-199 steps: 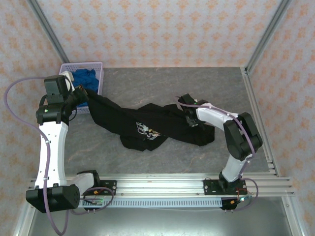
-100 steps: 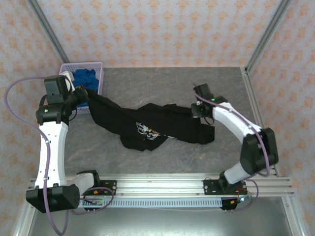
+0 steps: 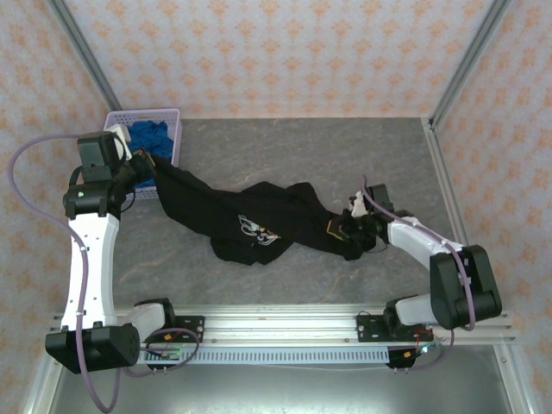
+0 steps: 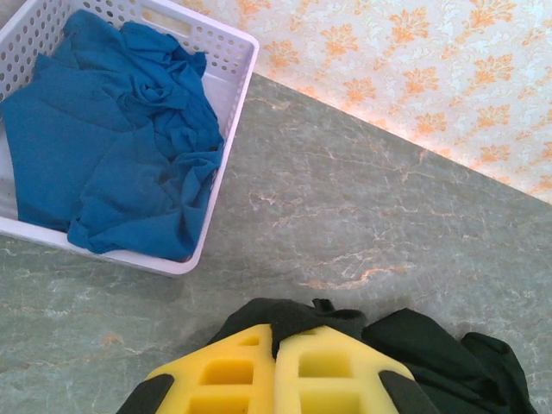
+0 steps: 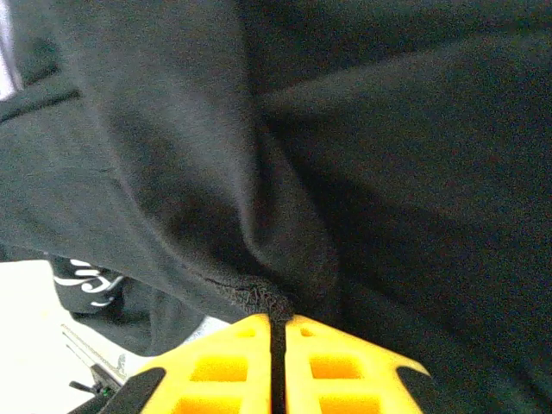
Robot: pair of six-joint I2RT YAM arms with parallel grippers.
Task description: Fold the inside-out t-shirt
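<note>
A: Any fold yet?
B: None. My left claw [image 4: 274, 335] and right claw [image 5: 278, 322] each clamp an end of the large black soft-fabric t-shirt [image 3: 259, 216], bunched across the grey worktop [image 3: 302, 147]. Spreading comes first.

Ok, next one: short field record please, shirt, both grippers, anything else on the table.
t-shirt: black, bunched, strung between both arms
left gripper: shut on t-shirt edge, beside basket
right gripper: shut on t-shirt fabric, opposite end
basket: white, back left corner, holds blue cloth
table: grey
fold: not yet done
</note>
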